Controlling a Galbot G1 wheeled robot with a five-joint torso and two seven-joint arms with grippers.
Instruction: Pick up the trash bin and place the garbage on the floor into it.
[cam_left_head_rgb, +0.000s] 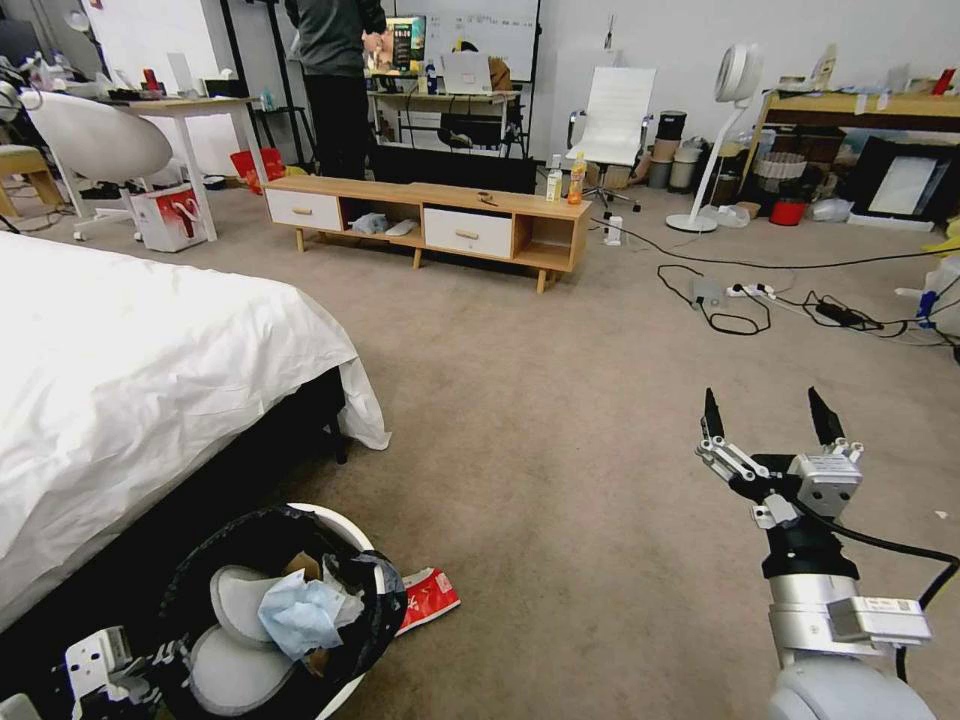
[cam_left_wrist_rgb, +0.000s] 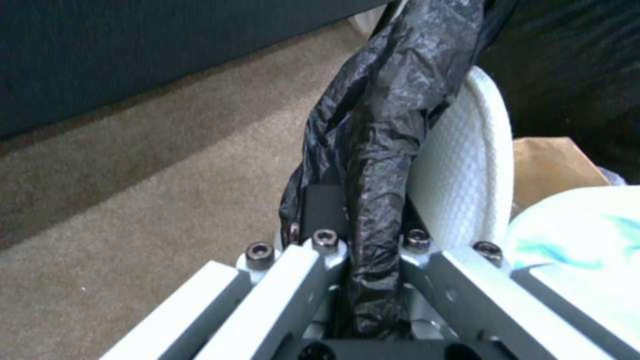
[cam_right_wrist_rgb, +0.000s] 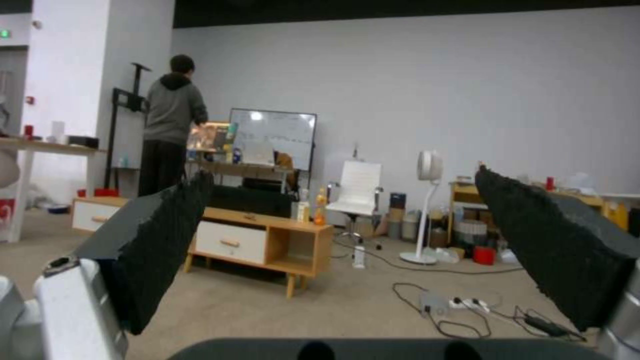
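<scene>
Two grippers show in the head view, one low at each side. Nearest, at the lower left, the left gripper (cam_left_head_rgb: 130, 665) sits at the near rim of the trash bin (cam_left_head_rgb: 345, 530), and the left wrist view shows its jaws closed tight on the black liner (cam_left_wrist_rgb: 387, 125) draped over the bin's rim. The bin is tilted with its mouth toward the camera, just beside the dark base of the bed (cam_left_head_rgb: 130, 370). Inside it lie a light blue face mask (cam_left_head_rgb: 300, 612), a scrap of brown paper bag (cam_left_head_rgb: 296, 566) and the white inner flaps (cam_left_head_rgb: 232, 668); anything deeper is hidden by the liner and the mask. Touching the bin's far-right side, a red-white snack wrapper (cam_left_head_rgb: 428, 596) lies flat on the floor (cam_left_head_rgb: 560, 480), partly tucked behind the rim so its full shape is cut off. At the lower right, the right gripper (cam_left_head_rgb: 768, 418) hovers above bare carpet with its two dark fingers (cam_right_wrist_rgb: 160, 240) spread wide apart and nothing between them, well apart from the bin and the wrapper. Farther off stands a low wooden cabinet (cam_left_head_rgb: 440, 215) with an upright bottle of orange drink (cam_left_head_rgb: 576, 180) on its right end, and cables (cam_left_head_rgb: 790, 300) trail over the carpet to the right of it.
</scene>
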